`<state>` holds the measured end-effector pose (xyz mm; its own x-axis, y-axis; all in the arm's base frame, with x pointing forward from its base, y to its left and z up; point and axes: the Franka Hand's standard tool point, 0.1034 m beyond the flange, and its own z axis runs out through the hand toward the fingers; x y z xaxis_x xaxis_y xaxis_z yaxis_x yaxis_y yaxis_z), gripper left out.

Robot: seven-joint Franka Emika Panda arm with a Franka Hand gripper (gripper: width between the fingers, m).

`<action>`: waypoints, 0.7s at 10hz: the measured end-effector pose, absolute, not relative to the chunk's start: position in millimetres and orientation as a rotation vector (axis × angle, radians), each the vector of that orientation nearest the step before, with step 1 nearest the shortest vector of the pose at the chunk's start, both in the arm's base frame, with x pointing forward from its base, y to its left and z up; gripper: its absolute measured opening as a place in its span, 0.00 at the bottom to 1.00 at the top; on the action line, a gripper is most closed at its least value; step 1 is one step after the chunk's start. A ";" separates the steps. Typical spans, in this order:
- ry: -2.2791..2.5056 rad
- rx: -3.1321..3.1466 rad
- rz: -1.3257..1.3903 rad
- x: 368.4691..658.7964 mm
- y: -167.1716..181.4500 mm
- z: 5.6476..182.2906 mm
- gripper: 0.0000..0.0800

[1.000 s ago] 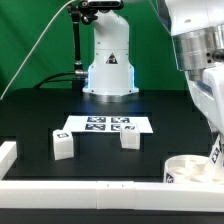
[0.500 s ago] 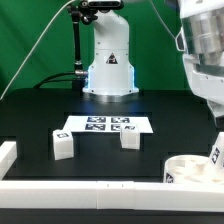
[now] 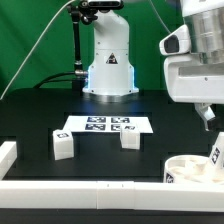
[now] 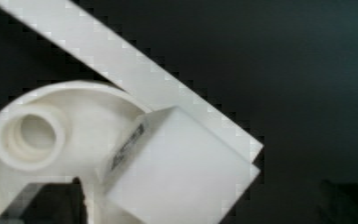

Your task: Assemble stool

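Stool: seat by the front rail, exterior view's right, one leg on it.
Claw: hanging above that leg, empty; spread.
Tip: I'd grab a loose leg next, squarely centred.

The black bench carries the marker board, which lies flat near its middle. The left leg block and the second leg block stand just in front of the board. The round seat sits at the exterior view's right, just behind the front rail. A side rail lies at the left edge.
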<state>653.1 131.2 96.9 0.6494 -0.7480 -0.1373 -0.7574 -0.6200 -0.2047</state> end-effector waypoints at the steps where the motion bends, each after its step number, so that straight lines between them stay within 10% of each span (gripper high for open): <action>1: 1.022 -2.724 0.020 653.3 130.7 97.6 0.81; 7: 0.079 -2.934 -0.087 651.4 128.0 92.2 0.81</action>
<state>651.4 128.0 92.2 0.9968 -0.0593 0.0532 -0.0472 -0.9775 -0.2054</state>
